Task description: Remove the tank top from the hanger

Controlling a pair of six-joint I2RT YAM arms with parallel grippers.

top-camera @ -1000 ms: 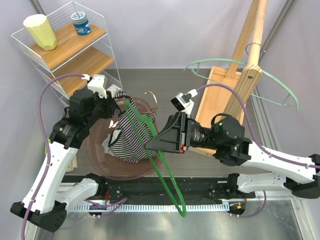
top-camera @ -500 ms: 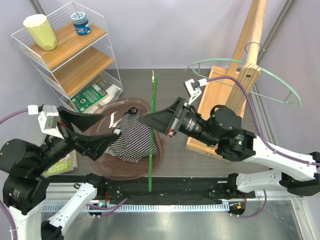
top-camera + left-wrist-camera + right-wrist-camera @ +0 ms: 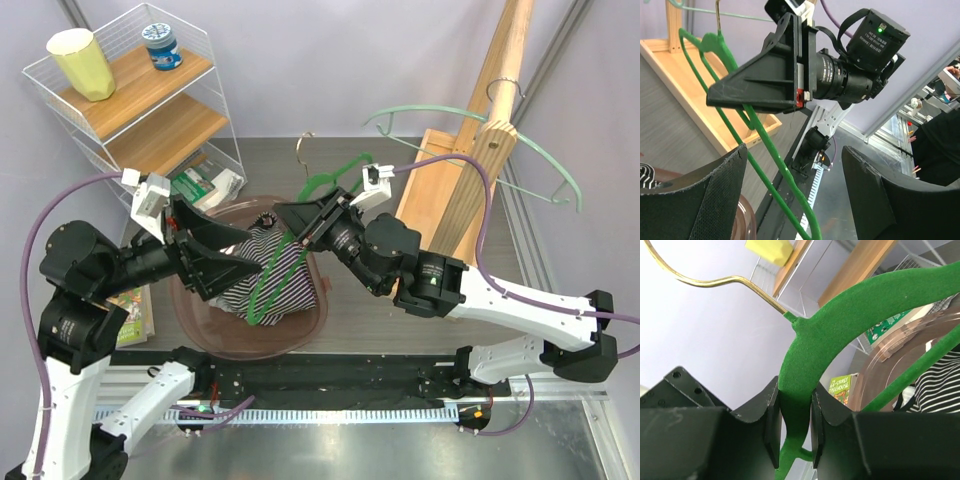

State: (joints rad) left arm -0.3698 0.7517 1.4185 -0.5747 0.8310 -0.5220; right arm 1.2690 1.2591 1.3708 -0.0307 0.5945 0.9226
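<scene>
Left gripper (image 3: 252,257), jaws wide and empty, beside the striped tank top (image 3: 290,275), which lies bunched in a brown basin (image 3: 250,350) on the surface. Green hanger (image 3: 855,302) slants across it, clamped below its hook in the right gripper's (image 3: 795,425) jaws.

A dark grey wood-grain tabletop (image 3: 270,165) carries everything. At its far left stands a white wire rack with wooden shelves (image 3: 170,125). Near the middle, towards the left, sits a translucent brown oval plastic tray (image 3: 250,350). A green-covered book (image 3: 133,320) lies flat just left of the tray. On the right rests the shallow wooden box base of an upright timber stand (image 3: 418,200).
</scene>
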